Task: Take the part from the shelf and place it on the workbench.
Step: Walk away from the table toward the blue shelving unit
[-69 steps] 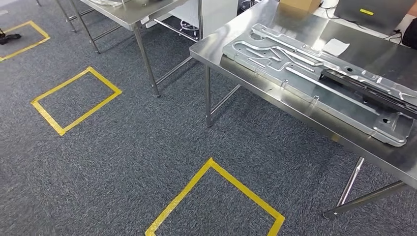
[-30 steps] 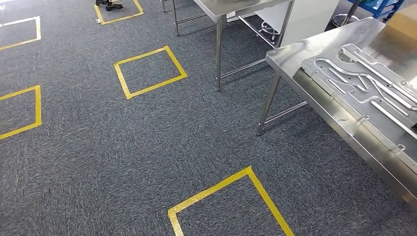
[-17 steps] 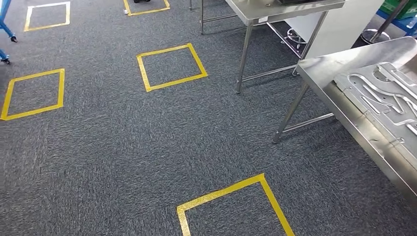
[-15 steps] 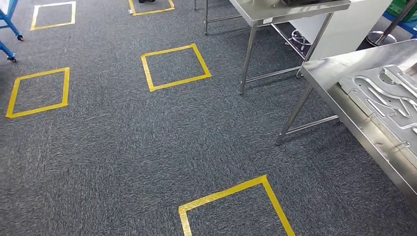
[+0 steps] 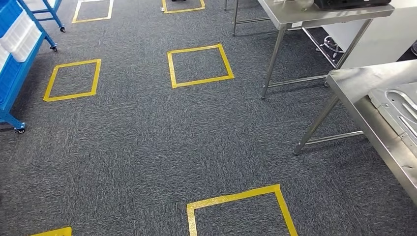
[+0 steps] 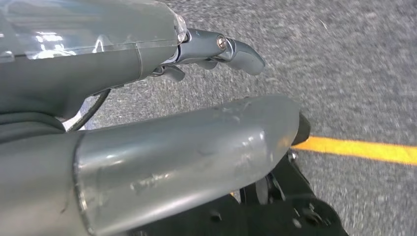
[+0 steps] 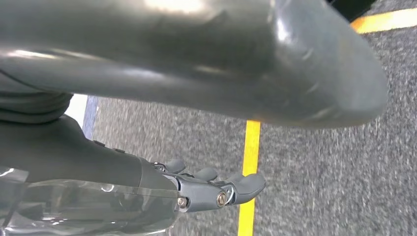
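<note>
A blue wheeled shelf (image 5: pixel 14 73) with white bins (image 5: pixel 22 38) stands at the far left of the head view; I cannot make out a part on it. The steel workbench (image 5: pixel 366 105) runs along the right edge, with a pressed metal plate (image 5: pixel 401 110) lying on it. My left hand (image 6: pixel 187 147) hangs over the grey carpet with thumb and fingers (image 6: pixel 231 49) apart and nothing in it. My right hand (image 7: pixel 196 73) hangs likewise over the carpet, its fingers (image 7: pixel 221 189) apart from the thumb and holding nothing.
Yellow tape squares mark the carpet: one straight ahead (image 5: pixel 199 65), one nearer the shelf (image 5: pixel 73 78), one close in front (image 5: pixel 241 211). A second steel table (image 5: pixel 314 12) stands at the back right, its legs reaching the floor.
The camera has turned to the left: the workbench and its plate have slid toward the right edge, and the blue shelf has come into sight on the left.
</note>
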{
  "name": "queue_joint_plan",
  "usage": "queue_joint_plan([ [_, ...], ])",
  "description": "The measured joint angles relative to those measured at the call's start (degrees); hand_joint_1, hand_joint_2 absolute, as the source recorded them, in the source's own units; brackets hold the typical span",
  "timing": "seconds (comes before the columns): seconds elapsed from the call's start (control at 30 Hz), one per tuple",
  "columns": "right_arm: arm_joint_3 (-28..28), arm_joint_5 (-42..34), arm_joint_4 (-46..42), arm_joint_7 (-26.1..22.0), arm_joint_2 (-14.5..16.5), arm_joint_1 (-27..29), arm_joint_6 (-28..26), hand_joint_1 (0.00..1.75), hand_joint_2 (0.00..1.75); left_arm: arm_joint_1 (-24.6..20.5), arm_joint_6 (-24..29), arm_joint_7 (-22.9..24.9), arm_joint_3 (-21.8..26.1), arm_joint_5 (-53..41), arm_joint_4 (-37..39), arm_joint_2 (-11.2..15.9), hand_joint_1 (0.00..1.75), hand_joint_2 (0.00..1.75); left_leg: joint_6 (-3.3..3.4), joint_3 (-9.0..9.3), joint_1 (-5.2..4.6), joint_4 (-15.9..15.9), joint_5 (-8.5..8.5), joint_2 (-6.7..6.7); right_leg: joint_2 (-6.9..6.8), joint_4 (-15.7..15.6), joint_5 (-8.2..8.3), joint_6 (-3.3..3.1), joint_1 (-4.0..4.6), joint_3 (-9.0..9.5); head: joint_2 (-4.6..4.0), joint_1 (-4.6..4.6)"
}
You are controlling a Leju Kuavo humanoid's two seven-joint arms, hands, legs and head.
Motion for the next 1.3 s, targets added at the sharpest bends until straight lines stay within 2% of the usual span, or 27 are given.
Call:
queue_joint_plan([
  [0.03,0.0,0.0,0.0,0.0,0.0,0.0,0.0,0.0,0.0,0.1,0.0,-0.1,0.0,0.0,0.0,0.0,0.0,0.0,0.01,1.36,0.03,-2.5,1.64,0.35,-0.56,0.0,-0.11,0.12,0.0,0.13,0.0,-0.01],
  [0.07,0.0,0.0,0.0,0.0,0.0,-0.1,0.0,0.0,0.0,0.1,0.0,-0.1,0.0,0.0,0.0,0.0,0.0,0.0,0.12,3.54,0.0,-6.6,3.66,1.19,-1.09,0.0,-0.26,0.29,0.01,0.33,0.0,-0.02],
  [0.13,0.0,0.0,0.0,0.1,0.0,0.0,0.0,0.0,0.0,0.0,0.1,-0.2,0.0,-0.1,0.0,0.1,0.0,0.0,0.68,7.22,-0.34,-13.6,6.17,3.03,-2.1,0.2,-0.64,0.85,0.24,0.69,0.0,0.04],
  [0.17,0.0,0.0,0.0,0.1,0.0,-0.1,0.0,0.0,0.0,-0.1,0.1,-0.3,0.0,-0.1,0.0,0.1,0.0,0.0,1.03,7.96,-0.53,-15.2,6.53,3.5,-2.54,0.2,-0.79,1.17,0.34,0.84,0.0,0.08],
  [0.2,0.0,0.0,0.1,0.1,0.0,-0.2,0.0,0.0,0.0,-0.1,0.2,-0.4,0.0,-0.2,0.0,0.1,0.0,0.0,1.36,8.0,-0.75,-15.7,6.45,3.33,-2.97,0.2,-0.89,1.49,0.39,0.94,0.0,0.14],
  [0.27,0.0,0.0,0.1,0.0,0.0,-0.5,-0.1,0.0,0.0,0.1,0.4,-0.5,0.0,-0.4,0.0,0.1,0.0,0.0,2.06,8.02,-0.73,-16.0,6.72,2.26,-3.31,0.3,-1.15,2.13,0.21,1.26,0.0,0.18],
  [0.33,0.0,0.0,0.1,-0.1,0.0,-0.6,-0.1,0.0,0.0,0.2,0.5,-0.5,0.0,-0.5,0.0,0.1,0.0,0.0,2.9,8.37,-0.52,-16.6,7.17,1.31,-1.33,2.7,-3.04,2.59,-0.03,0.48,0.0,0.35],
  [0.4,0.0,0.0,0.2,-0.2,0.1,-0.3,-0.1,0.0,0.0,0.0,0.5,-0.6,0.0,-0.5,0.0,0.1,0.0,0.0,3.41,8.39,-0.51,-16.8,7.42,0.3,1.36,9.5,-6.8,2.72,-0.19,-2.76,0.0,0.57],
  [0.43,0.0,0.0,0.2,-0.2,0.1,-0.2,-0.1,0.0,0.0,0.0,0.5,-0.6,0.0,-0.5,0.0,0.1,0.0,0.0,3.5,8.32,-0.58,-16.8,7.47,-0.3,1.97,13.2,-8.29,2.76,-0.2,-4.69,0.0,0.61],
  [0.47,0.0,0.0,0.2,-0.2,0.1,-0.1,-0.1,0.0,0.0,-0.1,0.6,-0.6,0.0,-0.5,0.0,0.2,0.0,0.0,3.51,8.32,-0.64,-16.8,7.47,-0.98,2.25,15.8,-8.84,2.81,-0.21,-6.14,0.0,0.61],
  [0.5,0.0,0.0,0.2,-0.2,0.1,-0.1,-0.1,0.0,0.0,0.0,0.6,-0.6,0.0,-0.5,0.0,0.2,0.0,0.0,3.49,8.35,-0.68,-16.8,7.46,-1.67,2.36,16.3,-8.15,2.84,-0.22,-6.67,0.0,0.62],
  [0.53,0.0,0.0,0.2,-0.2,0.1,0.0,-0.1,0.0,0.0,0.0,0.7,-0.6,0.0,-0.5,0.0,0.2,0.0,0.0,3.44,8.41,-0.68,-16.7,7.43,-2.35,2.46,14.8,-6.49,2.82,-0.26,-6.22,0.0,0.62],
  [0.6,0.0,0.0,0.3,-0.2,0.1,0.0,-0.1,0.0,0.0,0.0,0.8,-0.6,0.0,-0.5,0.0,0.2,0.0,0.0,3.16,8.43,-0.7,-16.3,7.25,-3.69,3.85,7.7,-2.17,2.67,-0.45,-3.44,0.0,0.64],
  [0.63,0.0,0.0,0.3,-0.2,0.1,0.0,-0.1,0.0,0.0,0.0,0.9,-0.6,0.0,-0.5,0.0,0.2,0.0,0.0,2.89,8.27,-0.76,-16.0,7.1,-4.33,4.83,4.6,-0.88,2.56,-0.56,-2.17,0.0,0.62],
  [0.7,0.0,0.0,0.4,-0.1,0.1,0.0,-0.1,0.0,0.0,0.1,1.2,-0.6,0.1,-0.5,0.0,0.3,0.0,0.0,2.22,7.78,-0.75,-15.6,6.96,-5.4,6.01,1.7,-0.27,2.25,-0.49,-1.09,0.0,0.61],
  [0.77,0.0,0.1,0.4,0.1,0.2,-0.1,-0.1,0.0,0.0,0.3,1.4,-0.6,0.1,-0.4,0.0,0.4,0.0,0.0,1.5,7.41,-0.57,-15.6,6.97,-6.18,5.08,1.3,-0.23,1.66,-0.41,-0.94,0.0,0.63],
  [0.83,0.0,0.1,0.5,0.3,0.3,-0.1,-0.2,0.0,0.0,0.6,1.6,-0.5,0.2,-0.4,0.0,0.5,0.0,0.0,0.91,6.5,-0.56,-13.6,5.58,-4.34,3.91,0.8,-0.02,0.81,-0.49,-0.62,0.0,0.49],
  [0.9,0.0,0.1,0.5,0.4,0.4,0.1,-0.2,0.0,0.0,0.5,1.6,-0.5,0.2,-0.4,0.0,0.6,0.0,0.0,0.42,3.65,-0.48,-7.4,2.09,-1.36,2.53,0.5,-0.06,0.15,-0.31,-0.42,0.0,0.26],
  [0.93,0.0,0.1,0.5,0.5,0.5,0.2,-0.2,0.0,0.0,0.4,1.6,-0.5,0.2,-0.4,0.0,0.7,0.0,0.0,0.17,1.72,-0.37,-3.5,0.33,-0.66,1.76,0.5,-0.16,-0.05,-0.17,-0.41,0.0,0.18],
  [0.97,0.0,0.1,0.5,0.5,0.5,0.3,-0.2,0.0,0.0,0.4,1.6,-0.5,0.2,-0.4,0.0,0.7,0.0,0.0,0.0,0.29,-0.25,-0.6,-0.64,-0.35,1.04,0.6,-0.24,-0.11,-0.07,-0.39,0.0,0.18],
  [1.0,0.0,0.1,0.5,0.5,0.5,0.3,-0.2,0.0,0.0,0.5,1.6,-0.5,0.3,-0.4,0.0,0.8,0.0,0.0,-0.12,-0.24,-0.16,0.5,-0.56,-0.16,0.36,0.6,-0.33,-0.11,0.0,-0.34,0.0,0.18],
  [1.03,0.0,0.1,0.5,0.5,0.5,0.3,-0.2,0.0,0.0,0.6,1.6,-0.5,0.3,-0.4,0.0,0.8,0.0,0.0,-0.16,0.37,-0.1,-0.6,0.57,0.05,-0.28,0.6,-0.44,-0.05,0.02,-0.25,0.0,0.17],
  [1.07,0.0,0.1,0.5,0.5,0.5,0.3,-0.2,0.0,0.0,0.6,1.6,-0.5,0.3,-0.4,0.0,0.8,0.0,0.0,-0.12,2.0,-0.07,-3.7,2.39,0.45,-0.84,0.7,-0.57,0.06,0.02,-0.11,0.0,0.16],
  [1.13,0.0,0.1,0.5,0.5,0.6,0.3,-0.2,0.0,0.0,0.6,1.6,-0.5,0.3,-0.4,0.0,0.9,0.0,0.0,0.28,6.06,-0.26,-11.5,5.51,2.48,-1.92,0.8,-0.95,0.5,0.16,0.28,0.0,0.19],
  [1.2,0.0,0.1,0.5,0.5,0.6,0.2,-0.2,0.0,0.0,0.5,1.6,-0.5,0.4,-0.4,0.0,1.0,0.0,0.0,0.95,7.82,-0.65,-15.2,6.31,3.57,-2.79,0.8,-1.28,1.15,0.3,0.63,0.0,0.29],
  [1.27,0.0,0.1,0.5,0.5,0.7,0.0,-0.2,0.0,0.0,0.6,1.6,-0.5,0.5,-0.4,0.0,1.1,0.0,0.0,1.67,7.85,-0.86,-15.5,6.4,2.55,-3.63,0.6,-1.41,1.8,0.29,1.02,0.0,0.34],
  [1.3,0.0,0.1,0.5,0.5,0.7,-0.2,-0.2,0.0,0.0,0.7,1.6,-0.5,0.5,-0.4,0.0,1.1,0.0,0.0,2.01,8.05,-0.8,-15.9,6.62,2.04,-3.44,0.8,-1.65,2.12,0.16,1.18,0.0,0.36],
])
